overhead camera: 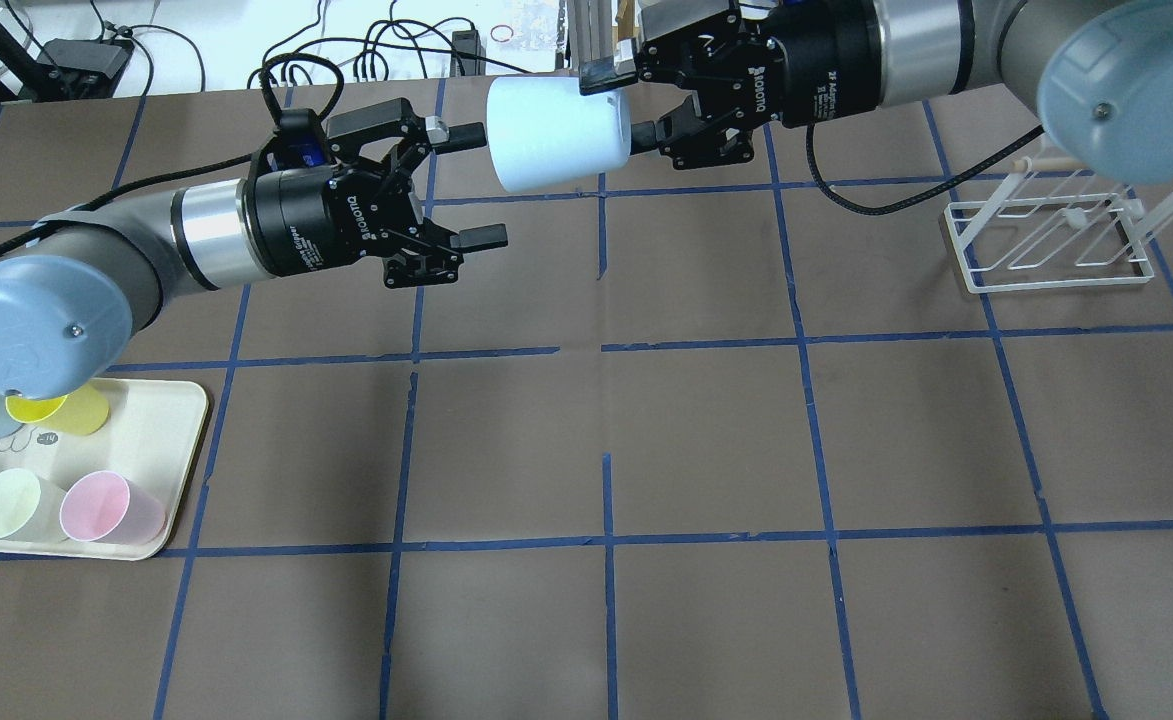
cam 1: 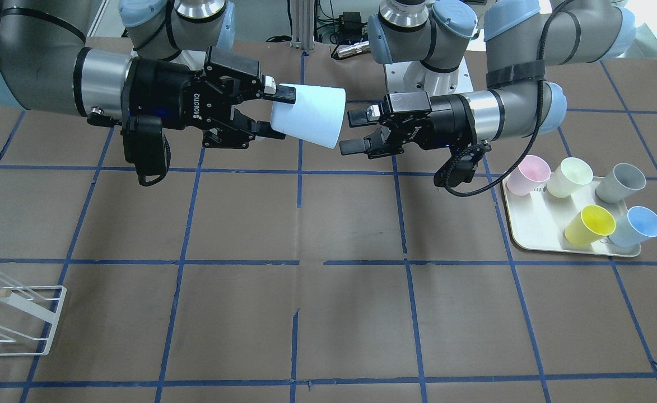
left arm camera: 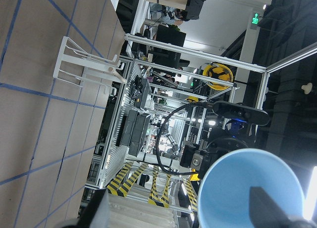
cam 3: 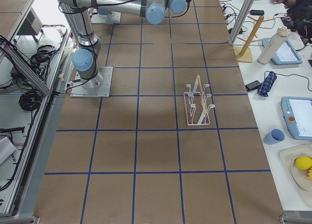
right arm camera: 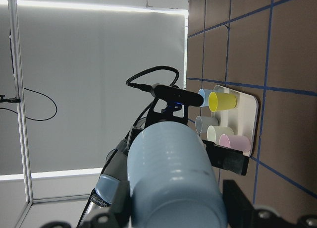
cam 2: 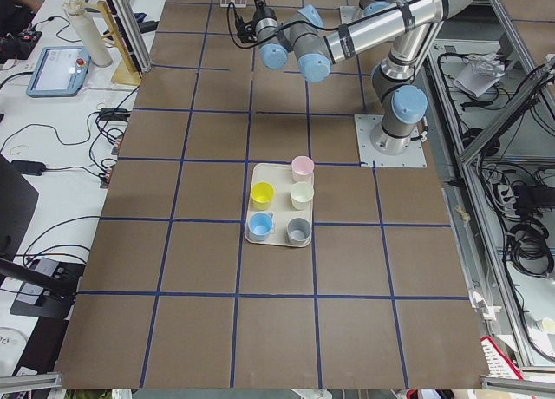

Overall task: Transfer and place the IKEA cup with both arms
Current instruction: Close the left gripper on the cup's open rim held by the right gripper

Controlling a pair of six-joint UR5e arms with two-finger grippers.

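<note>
The IKEA cup (cam 1: 308,115) is a pale light-blue tumbler held sideways in the air over the far middle of the table; it also shows in the overhead view (overhead camera: 558,135). My right gripper (cam 1: 280,113) is shut on its narrow base end, as the overhead view (overhead camera: 621,103) and the right wrist view (right arm camera: 173,178) show. My left gripper (cam 1: 353,132) is open and faces the cup's wide rim, a short gap away; it also shows in the overhead view (overhead camera: 476,185). The left wrist view shows the cup's deeper blue inside (left arm camera: 247,188).
A cream tray (cam 1: 530,224) on my left side holds pink (cam 1: 528,174), pale green (cam 1: 570,177), grey (cam 1: 621,182), yellow (cam 1: 590,225) and light blue (cam 1: 636,226) cups. A white wire rack (overhead camera: 1046,240) stands on my right side.
</note>
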